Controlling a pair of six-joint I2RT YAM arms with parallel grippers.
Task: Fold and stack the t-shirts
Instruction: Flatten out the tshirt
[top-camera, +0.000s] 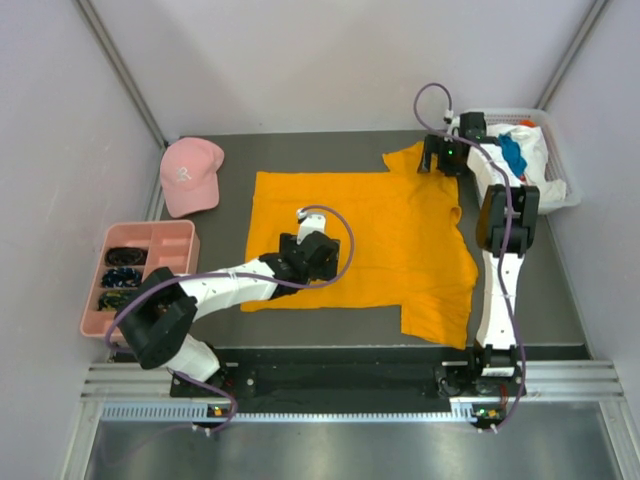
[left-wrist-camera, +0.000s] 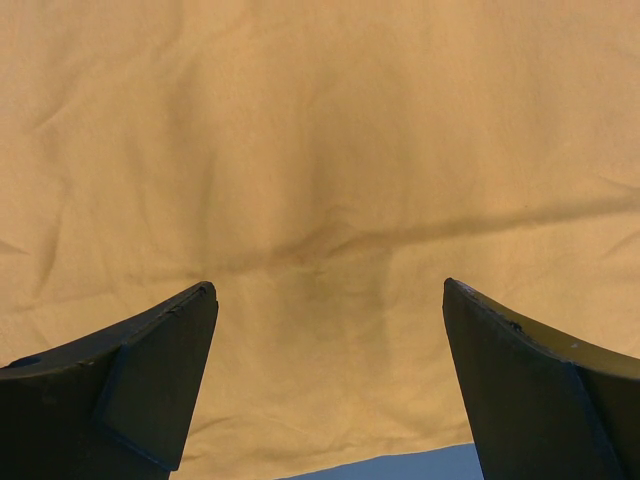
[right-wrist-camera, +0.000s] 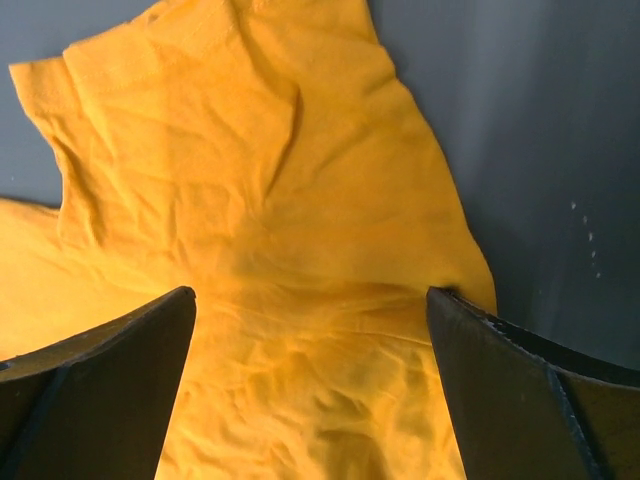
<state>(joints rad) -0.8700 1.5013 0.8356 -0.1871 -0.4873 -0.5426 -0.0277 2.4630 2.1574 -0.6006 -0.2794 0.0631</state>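
The orange-yellow t-shirt (top-camera: 380, 240) lies spread flat on the grey table, one sleeve pointing to the far right corner. My left gripper (top-camera: 302, 222) is open just above the shirt's middle; its wrist view (left-wrist-camera: 330, 200) is filled with the cloth, nothing between the fingers. My right gripper (top-camera: 437, 165) is open over the far sleeve (right-wrist-camera: 220, 130), with its fingers apart on either side of the sleeve's base. A teal-blue shirt (top-camera: 513, 152) and a white shirt (top-camera: 535, 160) lie bunched in the basket at the far right.
A white basket (top-camera: 572, 196) stands at the far right corner. A pink cap (top-camera: 190, 175) lies at the far left. A pink divided tray (top-camera: 160, 240) with dark small items stands at the left edge. Grey walls close in on both sides.
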